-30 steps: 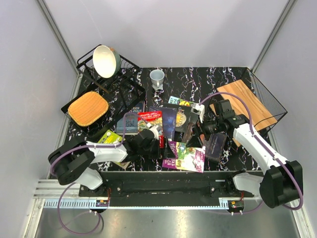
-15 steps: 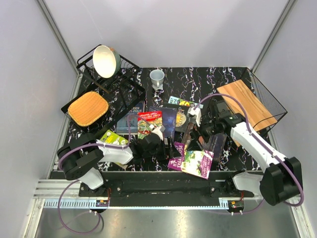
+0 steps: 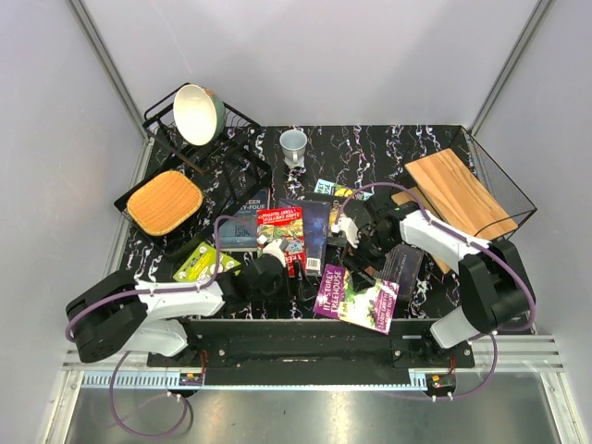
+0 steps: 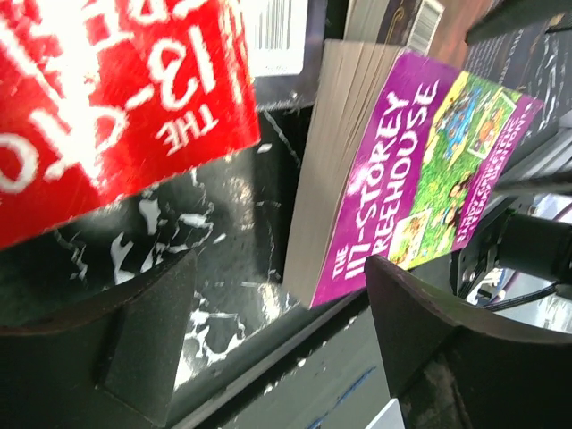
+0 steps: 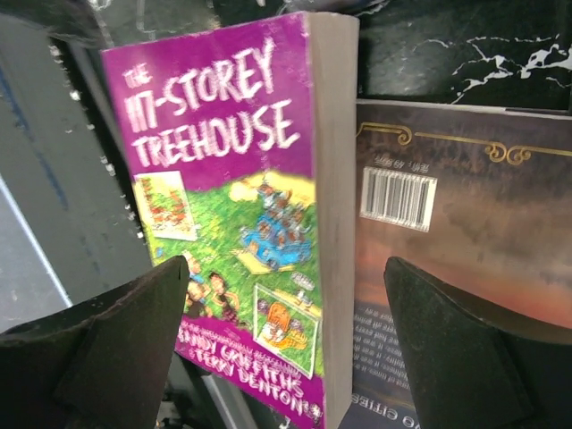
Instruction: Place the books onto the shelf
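Hanging low over books (image 3: 282, 227) | left arm (image 3: 176, 298) | right arm (image 3: 439, 239) | fingers (image 4: 143, 331) apart

Both arms bent low beside the purple book (image 3: 363, 301), jaws apart.
The left gripper (image 3: 269, 271) sat just left of that book, its fingers (image 4: 147, 344) spread and empty. The right gripper (image 3: 357, 250) hovered over the book's far edge, fingers (image 5: 465, 353) wide, gripping nothing.

Black marbled table (image 3: 370, 153); books (image 3: 282, 227), cup (image 3: 293, 145) atop
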Controlling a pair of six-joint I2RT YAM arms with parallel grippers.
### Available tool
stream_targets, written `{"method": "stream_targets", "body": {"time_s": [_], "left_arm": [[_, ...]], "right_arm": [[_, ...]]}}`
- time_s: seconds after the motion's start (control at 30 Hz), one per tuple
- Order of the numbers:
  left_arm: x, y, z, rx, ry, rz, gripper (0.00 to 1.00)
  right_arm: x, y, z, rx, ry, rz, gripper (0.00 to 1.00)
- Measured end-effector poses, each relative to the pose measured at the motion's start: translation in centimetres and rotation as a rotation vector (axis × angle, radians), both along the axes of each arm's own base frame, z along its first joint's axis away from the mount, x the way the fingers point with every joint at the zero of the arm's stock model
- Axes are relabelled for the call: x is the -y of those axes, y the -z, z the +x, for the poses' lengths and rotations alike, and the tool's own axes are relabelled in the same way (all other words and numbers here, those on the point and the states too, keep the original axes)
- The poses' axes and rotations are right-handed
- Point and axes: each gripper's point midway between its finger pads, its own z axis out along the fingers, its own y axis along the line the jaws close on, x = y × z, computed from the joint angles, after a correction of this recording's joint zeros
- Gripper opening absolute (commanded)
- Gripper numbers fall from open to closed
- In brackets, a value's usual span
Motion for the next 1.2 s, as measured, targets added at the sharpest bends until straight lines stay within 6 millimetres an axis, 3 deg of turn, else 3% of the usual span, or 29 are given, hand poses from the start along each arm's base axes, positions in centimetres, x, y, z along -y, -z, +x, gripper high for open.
{"method": "stream_targets", "body": {"time_s": [0.13, 0.3, 0.33, 0.4, 0.43, 0.5, 0.57, 0.67, 0.8, 0.83, 0.9, 1.0, 1.13, 1.2], "left_arm": [[-0.2, 1.0, -0.5, -0.015, 0.023, 0.041, 0.75], [3.1, 1.2, 0.3, -0.02, 0.072, 0.049, 0.57], [3.6, 1.5, 0.4, -0.023, 0.078, 0.054, 0.54], [4.5, 1.6, 0.5, -0.027, 0.088, 0.044, 0.5], [4.8, 1.7, 0.6, -0.028, 0.089, 0.043, 0.47], [4.9, 2.0, 0.6, -0.034, 0.086, 0.045, 0.45], [4.9, 2.0, 0.7, -0.038, 0.081, 0.046, 0.45], [4.8, 2.0, 0.7, -0.038, 0.079, 0.046, 0.45], [4.6, 1.6, 0.7, -0.015, 0.083, 0.044, 0.73], [4.2, 1.2, 0.6, 0.006, 0.085, 0.046, 0.89], [2.8, 0.1, 0.1, 0.052, 0.099, 0.052, 0.99], [0.8, -3.5, 0.0, 0.158, 0.106, 0.006, 0.99], [-0.8, -10.6, 1.3, 0.343, 0.107, -0.144, 0.99], [-1.7, -12.5, 2.0, 0.394, 0.107, -0.183, 0.99]], "right_arm": [[0.0, 1.6, 0.3, -0.018, 0.004, -0.047, 0.83], [-0.4, 1.9, 0.6, -0.028, 0.021, -0.057, 0.69], [-0.5, 2.0, 0.7, -0.028, 0.022, -0.056, 0.58], [-0.8, 2.1, 0.7, -0.027, 0.018, -0.054, 0.48], [-1.0, 2.3, 0.7, -0.029, 0.017, -0.054, 0.33], [-1.2, 2.6, 0.6, -0.034, 0.014, -0.065, 0.18], [-1.1, 2.7, 0.3, -0.054, 0.016, -0.076, 0.01], [-0.9, 2.9, -0.2, -0.098, 0.02, -0.1, 0.0], [-1.0, 2.4, -0.3, -0.114, 0.018, -0.106, 0.0], [-1.2, 2.2, -0.3, -0.111, 0.012, -0.106, 0.0], [-1.6, 1.2, -0.4, -0.088, -0.018, -0.096, 0.0], [-1.9, -1.7, -0.1, -0.002, -0.075, -0.055, 0.0], [-2.8, -7.6, 0.7, 0.148, -0.143, 0.052, 0.0], [-3.7, -10.6, 1.0, 0.205, -0.178, 0.127, 0.0]]}}
